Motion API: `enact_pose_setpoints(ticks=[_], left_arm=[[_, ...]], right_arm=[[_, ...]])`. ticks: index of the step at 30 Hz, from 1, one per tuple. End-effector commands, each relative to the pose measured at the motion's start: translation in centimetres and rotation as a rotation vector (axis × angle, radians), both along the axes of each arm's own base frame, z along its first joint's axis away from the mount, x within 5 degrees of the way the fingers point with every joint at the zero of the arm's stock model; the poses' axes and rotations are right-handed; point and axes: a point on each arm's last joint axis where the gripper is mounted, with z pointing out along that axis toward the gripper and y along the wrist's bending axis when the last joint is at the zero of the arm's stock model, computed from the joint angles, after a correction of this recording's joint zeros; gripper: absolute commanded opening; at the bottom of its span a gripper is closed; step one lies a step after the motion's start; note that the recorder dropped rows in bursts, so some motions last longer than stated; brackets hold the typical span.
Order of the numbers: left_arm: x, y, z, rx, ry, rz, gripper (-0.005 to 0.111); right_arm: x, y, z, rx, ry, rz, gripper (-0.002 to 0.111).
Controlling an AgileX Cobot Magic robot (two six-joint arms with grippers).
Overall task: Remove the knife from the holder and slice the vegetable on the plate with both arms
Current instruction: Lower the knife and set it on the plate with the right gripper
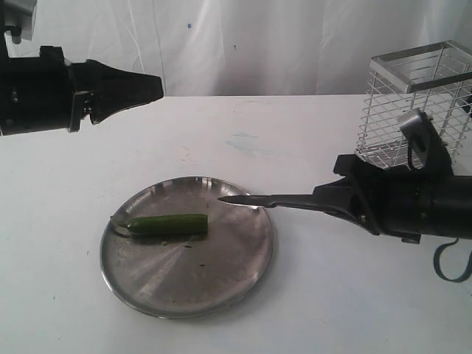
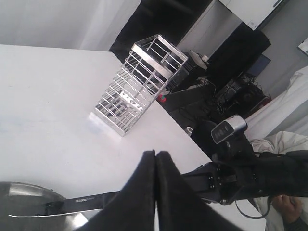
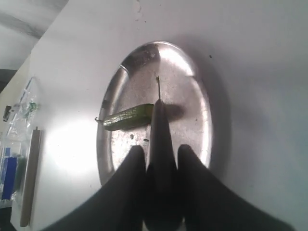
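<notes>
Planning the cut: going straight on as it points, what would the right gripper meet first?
The knife in the right gripper leads: likely the vegetable, at its blunt end, unless it passes above. Height unclear.

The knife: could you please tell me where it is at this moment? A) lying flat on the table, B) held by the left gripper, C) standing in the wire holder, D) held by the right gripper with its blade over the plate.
D: the right gripper clamps the handle of the knife, and the blade reaches over the plate near the vegetable.
</notes>
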Motion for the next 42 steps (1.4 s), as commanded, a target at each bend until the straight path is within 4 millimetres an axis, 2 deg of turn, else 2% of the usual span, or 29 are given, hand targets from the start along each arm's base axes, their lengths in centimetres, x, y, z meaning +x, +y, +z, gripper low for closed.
enact_pose_setpoints(ticks=[1,7,11,15,22,26,33,38,42], left_arm=[[-0.3,0.0,0.5,-0.019,-0.03,-0.01,0.0],[-0.3,0.0,0.5,-0.017,-0.033,-0.01,0.0],[-0.3,0.0,0.5,-0.011,-0.041,-0.011,0.0],[-0.3,0.0,0.5,-0.011,-0.041,-0.011,0.0],[-0.3,0.0,0.5,-0.01,-0.043,-0.011,0.0],[-0.3,0.0,0.5,-0.01,-0.043,-0.011,0.0],[-0.3,0.0,0.5,-0.01,-0.043,-0.011,0.0],[-0.3,0.0,0.5,-0.01,-0.043,-0.011,0.0],[-0.3,0.0,0.5,-0.009,-0.045,-0.012,0.0]], right_arm=[[1.4,0.5,-0.8,0.031,0.026,0.035,0.0],[2.0,1.5,-2.8,0.13,0.108,0.128,0.0],[2.3,1.2,-4.7,0.095,0.171,0.1,0.0],[2.4,1.3,-5.5,0.091,0.198,0.102,0.003],[2.5,1.0,-5.9,0.057,0.203,0.083,0.038],[2.6,0.8,-6.1,0.03,0.211,0.058,0.051],[2.6,0.8,-6.1,0.029,0.21,0.059,0.052],[2.5,0.5,-6.6,-0.042,0.212,0.073,0.052],[3.0,0.4,-5.8,-0.054,0.173,0.059,0.052]])
